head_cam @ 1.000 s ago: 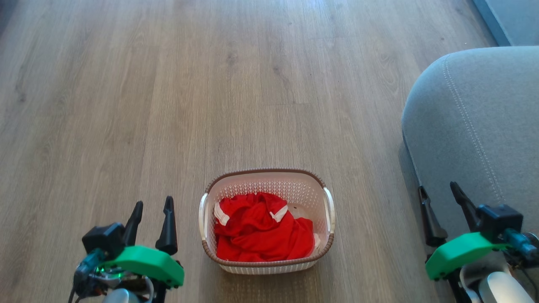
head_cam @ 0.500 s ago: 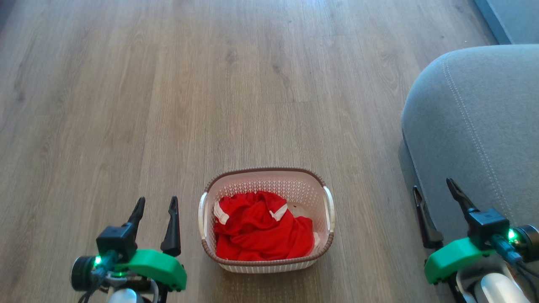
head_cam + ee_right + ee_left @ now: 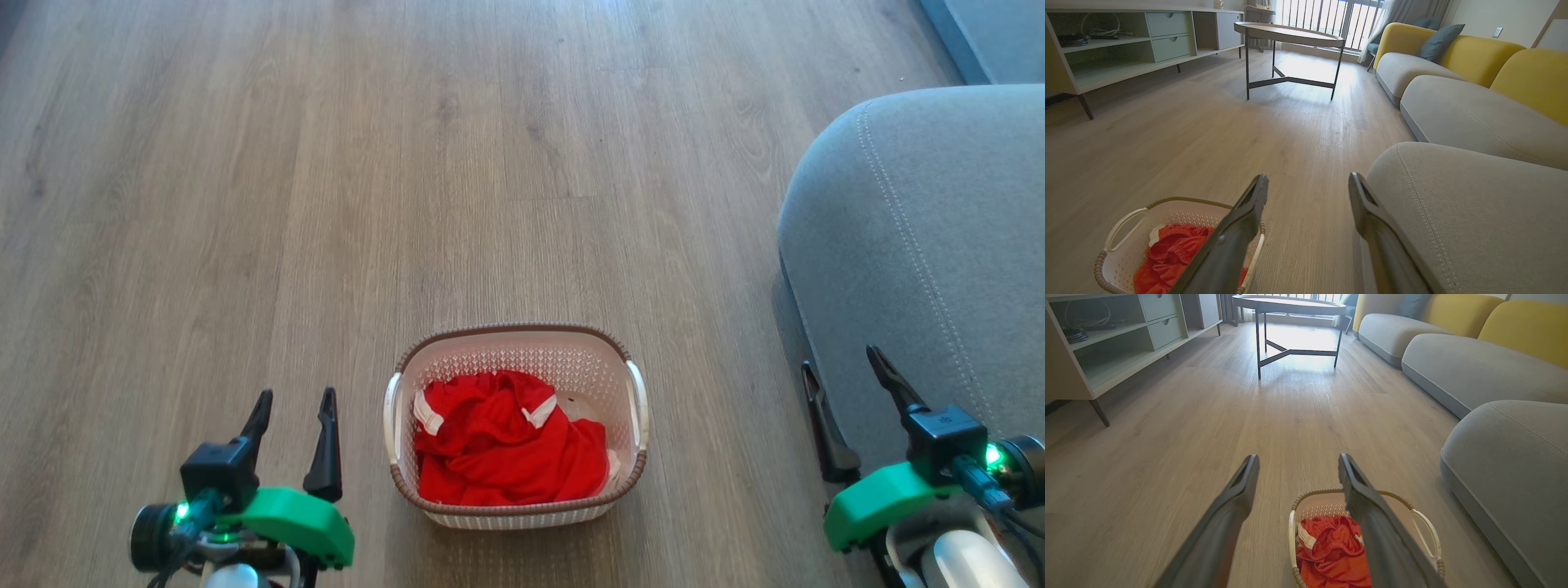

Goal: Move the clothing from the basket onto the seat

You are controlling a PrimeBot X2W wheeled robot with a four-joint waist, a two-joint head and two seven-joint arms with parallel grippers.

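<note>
**Head view.** The basket point(image 3: 516, 331) stands upright on the wood floor point(image 3: 326, 204) at 6 o'clock. The clothing point(image 3: 506, 453), red with white trim, lies bunched inside it. A bare patch of the basket's bottom shows at the pile's 2 o'clock. The seat point(image 3: 939, 245), a grey cushion with a rounded corner, occupies 3 o'clock, apart from the basket. The left gripper point(image 3: 296, 395) sits at 7 o'clock, near the basket's left handle, fingers parted and holding nothing. The right gripper point(image 3: 841, 360) sits at 4 o'clock in front of the seat's near edge, fingers spread and empty.

**Left wrist view.** The two dark fingers rise well apart with floor and part of the basket and clothing between them. The basket and clothing lie at 5 o'clock, partly hidden behind one finger. The seat is at 3 o'clock. A coffee table point(image 3: 1290, 303) stands at 12 o'clock and a low cabinet point(image 3: 1094, 355) at 10 o'clock.

**Right wrist view.** The fingers are released and grasp nothing. The basket lies at 7 o'clock with the clothing inside, and one finger crosses its rim in the picture. The seat is at 4 o'clock, just beside the other finger; whether they touch cannot be told. Yellow backrests point(image 3: 1453, 53) stand at 2 o'clock.
</note>
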